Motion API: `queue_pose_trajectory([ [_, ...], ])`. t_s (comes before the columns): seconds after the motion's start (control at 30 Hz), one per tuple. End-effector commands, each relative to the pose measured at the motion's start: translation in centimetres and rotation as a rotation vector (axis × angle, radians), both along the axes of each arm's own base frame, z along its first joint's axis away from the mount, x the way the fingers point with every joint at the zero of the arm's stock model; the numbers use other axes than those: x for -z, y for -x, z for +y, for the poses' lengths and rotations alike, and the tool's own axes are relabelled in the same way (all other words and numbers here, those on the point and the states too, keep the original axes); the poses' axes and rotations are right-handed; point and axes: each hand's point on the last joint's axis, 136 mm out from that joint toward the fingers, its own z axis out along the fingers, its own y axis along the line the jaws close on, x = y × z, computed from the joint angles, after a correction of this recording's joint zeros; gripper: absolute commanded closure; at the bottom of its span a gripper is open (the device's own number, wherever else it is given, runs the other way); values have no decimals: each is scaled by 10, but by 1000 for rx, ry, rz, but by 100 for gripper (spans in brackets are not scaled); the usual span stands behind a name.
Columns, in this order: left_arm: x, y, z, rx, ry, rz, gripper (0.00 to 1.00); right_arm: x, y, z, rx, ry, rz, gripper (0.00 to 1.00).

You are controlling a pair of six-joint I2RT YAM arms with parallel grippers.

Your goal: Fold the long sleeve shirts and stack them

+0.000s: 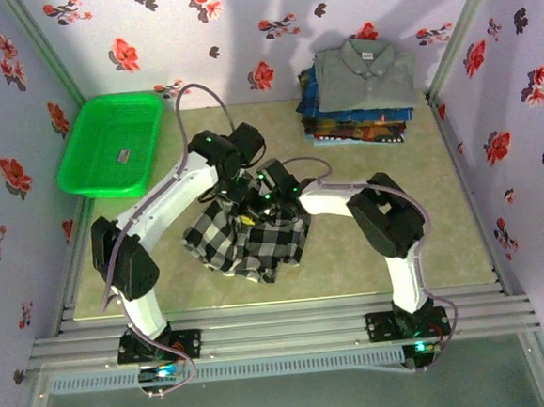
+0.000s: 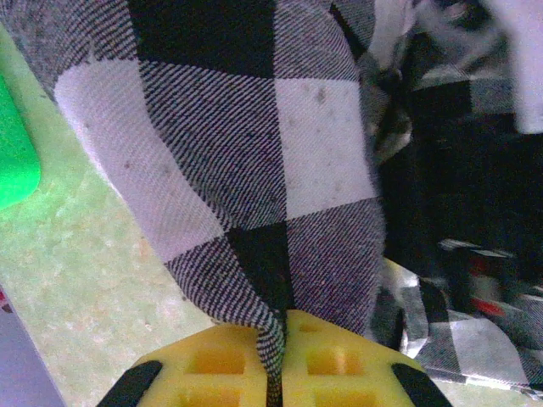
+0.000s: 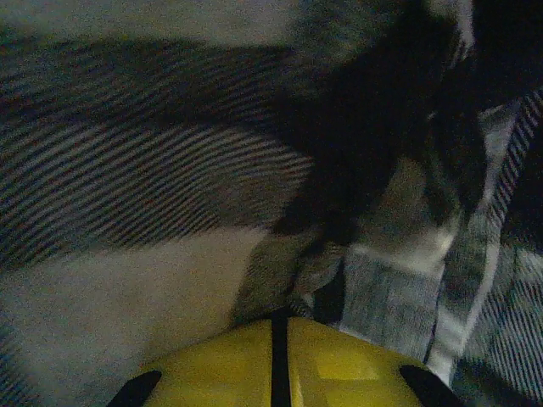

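Note:
A black-and-white checked shirt (image 1: 247, 243) lies bunched in the middle of the table. Both grippers meet over its far edge. My left gripper (image 1: 234, 195) is shut on a fold of the checked cloth (image 2: 254, 170), which runs down between the yellow fingers (image 2: 212, 365). My right gripper (image 1: 270, 196) is slightly open at the checked cloth (image 3: 170, 220). At the back right sits a stack of folded shirts (image 1: 355, 121), blue and dark patterned ones under a plain grey one (image 1: 363, 72).
A green plastic basket (image 1: 112, 143) stands at the back left, holding one small dark item. Floral walls close in the table on three sides. The metal rail with the arm bases (image 1: 282, 335) runs along the near edge.

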Motion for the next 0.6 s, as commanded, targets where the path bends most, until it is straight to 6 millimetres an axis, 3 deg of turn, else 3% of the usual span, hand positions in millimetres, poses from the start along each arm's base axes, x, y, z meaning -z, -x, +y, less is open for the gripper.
queue_pose_trajectory([
  [0.0, 1, 11, -4, -9, -44, -13, 96, -11, -20, 11, 52, -59, -11, 86],
  [0.2, 13, 26, -24, 17, -109, -22, 96, -13, -28, -14, 88, -69, -12, 82],
  [0.57, 30, 32, -38, 44, -204, -8, 97, -27, -18, -121, 123, 124, 0, 55],
])
